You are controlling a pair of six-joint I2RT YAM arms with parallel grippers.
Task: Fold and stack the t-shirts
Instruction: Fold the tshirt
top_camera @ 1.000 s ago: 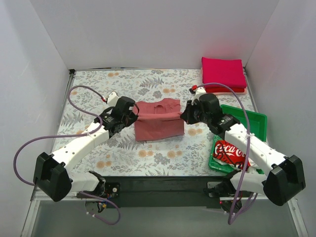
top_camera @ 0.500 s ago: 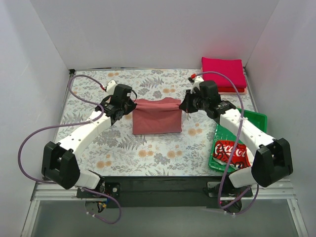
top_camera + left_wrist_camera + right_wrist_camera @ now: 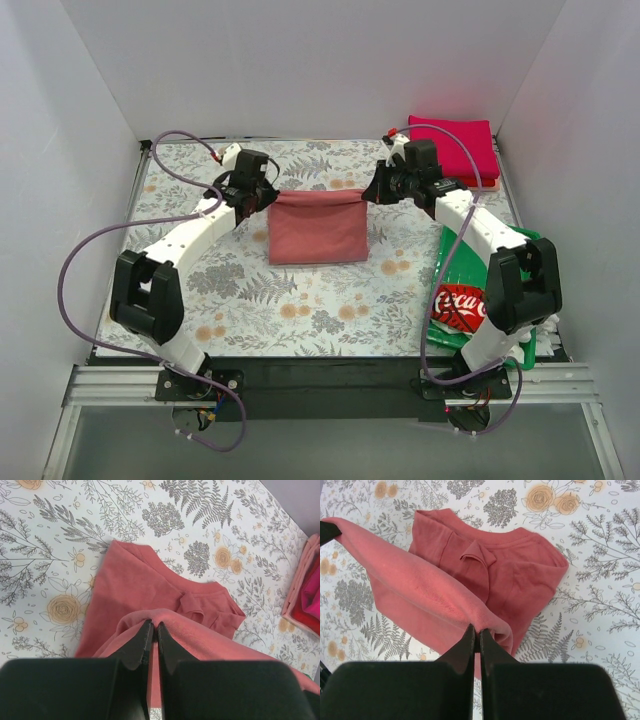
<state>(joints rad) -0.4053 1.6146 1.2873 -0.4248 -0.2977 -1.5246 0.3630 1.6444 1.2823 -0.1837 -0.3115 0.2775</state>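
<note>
A dusty salmon-red t-shirt (image 3: pixel 318 226) lies mid-table, its near edge lifted and carried over the rest toward the far side. My left gripper (image 3: pixel 268 196) is shut on the shirt's left corner (image 3: pixel 165 617). My right gripper (image 3: pixel 368 194) is shut on its right corner (image 3: pixel 492 622). The raised edge hangs stretched between them above the collar part (image 3: pixel 510 565). A folded stack of magenta and red t-shirts (image 3: pixel 453 148) sits at the far right corner. A red t-shirt with white Coca-Cola lettering (image 3: pixel 458 305) lies in the green tray (image 3: pixel 505 236).
The floral table covering (image 3: pixel 300 300) spans the table, white walls on three sides. The green tray stands along the right edge. The folded stack's edge shows at the right of the left wrist view (image 3: pixel 305 585). Purple cables loop off both arms.
Both grippers have carried the shirt's near edge away from the arm bases toward the far side, folding it over the collar half. The arms are stretched further out.
</note>
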